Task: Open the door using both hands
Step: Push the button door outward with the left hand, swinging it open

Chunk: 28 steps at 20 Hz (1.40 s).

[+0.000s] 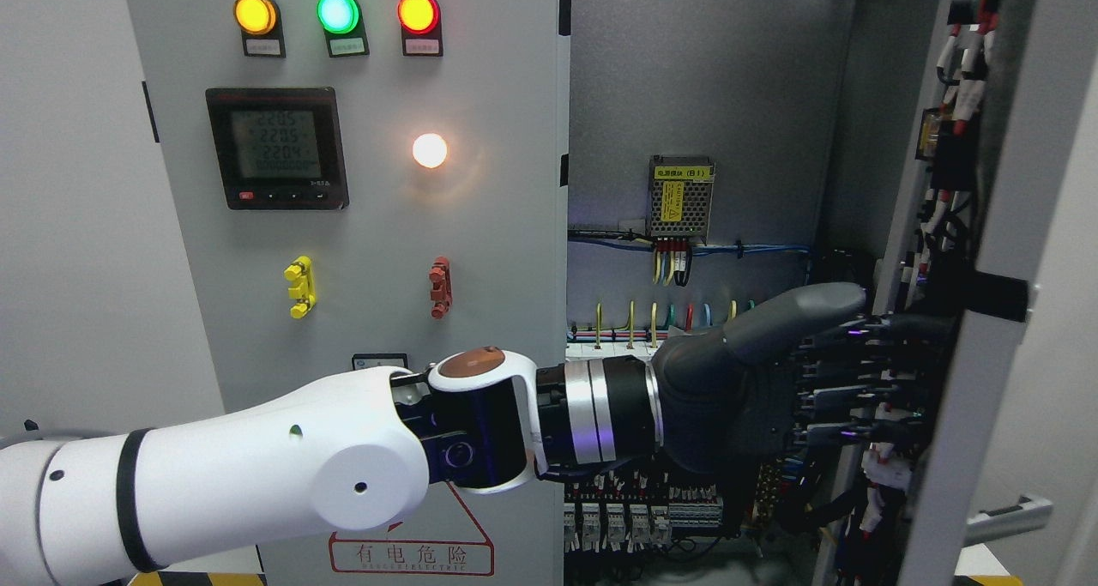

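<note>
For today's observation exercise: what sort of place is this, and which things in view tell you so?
Probably an electrical or plant room. A grey switch cabinet carries coloured lamps and a meter; its right door is open, showing wiring, with the left hand against the door.

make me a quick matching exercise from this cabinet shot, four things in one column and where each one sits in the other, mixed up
Things:
1. green indicator lamp
2. yellow handle
3. left hand
4. power supply box

Places:
A. on the back panel inside the cabinet, above the coloured wires
B. top row of the closed door, between the amber and red lamps
C. reaching across to the inner side of the open door at the right
D. closed door, below the meter, left of the red handle

Pairs: 1-B, 2-D, 3-C, 4-A
</note>
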Available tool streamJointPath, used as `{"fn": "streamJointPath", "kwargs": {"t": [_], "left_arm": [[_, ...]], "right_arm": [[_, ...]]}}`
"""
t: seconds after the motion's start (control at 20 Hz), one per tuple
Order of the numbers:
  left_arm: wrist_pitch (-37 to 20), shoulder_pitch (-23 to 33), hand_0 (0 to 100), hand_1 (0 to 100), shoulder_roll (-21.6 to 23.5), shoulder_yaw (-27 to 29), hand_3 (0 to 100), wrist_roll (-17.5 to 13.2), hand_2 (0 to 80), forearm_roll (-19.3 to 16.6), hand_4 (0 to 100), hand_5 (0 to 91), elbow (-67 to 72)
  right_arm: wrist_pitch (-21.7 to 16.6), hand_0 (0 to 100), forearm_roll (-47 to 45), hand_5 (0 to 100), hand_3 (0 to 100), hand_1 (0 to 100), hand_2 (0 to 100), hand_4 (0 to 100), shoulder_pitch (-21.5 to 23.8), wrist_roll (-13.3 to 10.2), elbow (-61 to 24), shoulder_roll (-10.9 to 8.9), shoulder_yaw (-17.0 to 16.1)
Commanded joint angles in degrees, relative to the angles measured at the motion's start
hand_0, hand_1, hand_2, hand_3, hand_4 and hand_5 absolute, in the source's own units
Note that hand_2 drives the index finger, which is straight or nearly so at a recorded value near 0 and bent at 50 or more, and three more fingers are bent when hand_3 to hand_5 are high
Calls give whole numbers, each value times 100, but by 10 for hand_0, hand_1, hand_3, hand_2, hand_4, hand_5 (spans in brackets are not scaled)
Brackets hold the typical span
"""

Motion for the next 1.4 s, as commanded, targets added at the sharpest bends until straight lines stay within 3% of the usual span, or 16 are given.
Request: {"fn": "streamJointPath", "kwargs": {"t": [0.0,0.15,0.7,0.95,1.15,1.35], "left_arm": [[-4,17,120,389,-863,435,0,227,0,-136,0,0,92],[-4,26,120,389,-1161,435,0,280,0,-364,0,0,215],[-13,26,120,389,-2155,488,0,772,0,-470,0,0,672],[-13,26,120,389,-2199,453,0,825,0,-541,0,0,743],[-21,26,120,389,-2226,435,0,1220,0,-523,0,0,725],[-21,26,120,389,-2226,435,0,1247,0,-523,0,0,734]], "right_arm": [[-2,120,0,0,0,389,0,0,0,-7,0,0,0],[-2,120,0,0,0,389,0,0,0,-7,0,0,0],[-2,120,0,0,0,389,0,0,0,-7,0,0,0],[-2,120,0,0,0,389,0,0,0,-7,0,0,0],[-2,120,0,0,0,389,0,0,0,2,0,0,0],[-2,120,0,0,0,389,0,0,0,-7,0,0,0]]}}
